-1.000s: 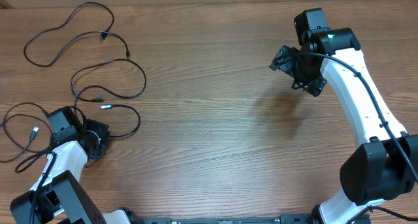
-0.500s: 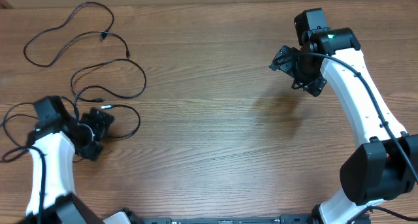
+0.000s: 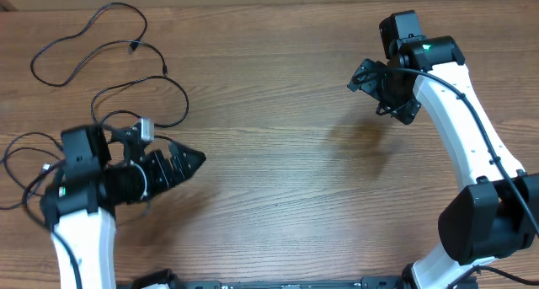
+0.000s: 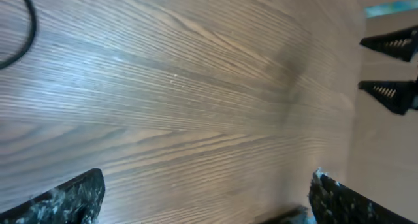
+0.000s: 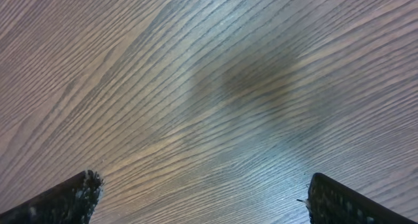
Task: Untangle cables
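Lying on desk: black cables (image 3: 186,104), thin, spread over the far-left part of the wooden desk (image 3: 278,205); none held.
top cable (image 3: 133,46): big loose loop at the far-left corner, small dark connectors near its right side, apart from both arms.
middle cable: rounded loop just beyond the left arm (image 3: 80,200); near part runs under the arm.
silver-tipped plug (image 3: 143,127): hidden under the left wrist housing; touching or not, cannot tell.
left cable (image 3: 45,167): loops at the left desk edge, light-tipped plug beside the arm, partly cut by the frame edge.
left end effector (image 4: 208,178): open, fingers wide apart at the lower corners of the left wrist view, only bare wood between them; points right, away from the cables.
cable bit in left wrist view: one short black arc in the top-left corner, rest out of frame.
right end effector (image 5: 202,181): open, nothing between the fingers, over bare desk at the far right, well apart from all cables.
right fingers (image 4: 395,96): also seen in the left wrist view's upper right, two ribbed black tips, apart.
in the way: left arm lies over the cable patch, hiding the crossings under it.
hard to tell: how many separate cables there are, where one ends and the next starts; left arm is smeared in the overhead view, finger gap unreadable there.
shadow: dark soft patch on the wood mid-right, under the right arm.
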Robot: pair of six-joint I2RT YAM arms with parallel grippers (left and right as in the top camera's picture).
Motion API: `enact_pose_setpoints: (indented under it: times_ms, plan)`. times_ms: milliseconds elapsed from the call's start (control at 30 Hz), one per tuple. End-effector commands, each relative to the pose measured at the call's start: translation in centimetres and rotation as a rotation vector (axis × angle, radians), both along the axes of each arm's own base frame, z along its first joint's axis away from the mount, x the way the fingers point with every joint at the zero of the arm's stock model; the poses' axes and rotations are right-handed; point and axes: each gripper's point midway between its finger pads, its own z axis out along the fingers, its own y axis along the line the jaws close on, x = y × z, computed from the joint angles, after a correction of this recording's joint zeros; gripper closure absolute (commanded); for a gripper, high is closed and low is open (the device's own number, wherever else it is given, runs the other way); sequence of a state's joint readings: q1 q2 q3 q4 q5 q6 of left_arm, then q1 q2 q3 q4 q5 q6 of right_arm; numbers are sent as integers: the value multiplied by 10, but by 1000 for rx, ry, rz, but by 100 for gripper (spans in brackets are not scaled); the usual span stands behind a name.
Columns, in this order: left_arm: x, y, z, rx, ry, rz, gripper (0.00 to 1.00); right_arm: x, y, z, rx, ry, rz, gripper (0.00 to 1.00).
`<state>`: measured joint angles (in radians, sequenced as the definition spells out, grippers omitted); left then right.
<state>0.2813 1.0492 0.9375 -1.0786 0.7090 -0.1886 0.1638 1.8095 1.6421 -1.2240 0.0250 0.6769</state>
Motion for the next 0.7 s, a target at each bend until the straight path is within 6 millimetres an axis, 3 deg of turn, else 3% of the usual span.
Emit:
enact_pose_setpoints:
  times_ms: [0, 333, 667]
  plan:
    - [-26, 13, 13, 165, -57, 49, 1, 0, -1, 0, 0, 0, 2, 0]
    - [-88, 1, 37, 217, -185, 97, 0, 0, -1, 0, 0, 0, 2, 0]
    - [-94, 0, 33, 213, -164, 95, 0, 0, -1, 0, 0, 0, 2, 0]
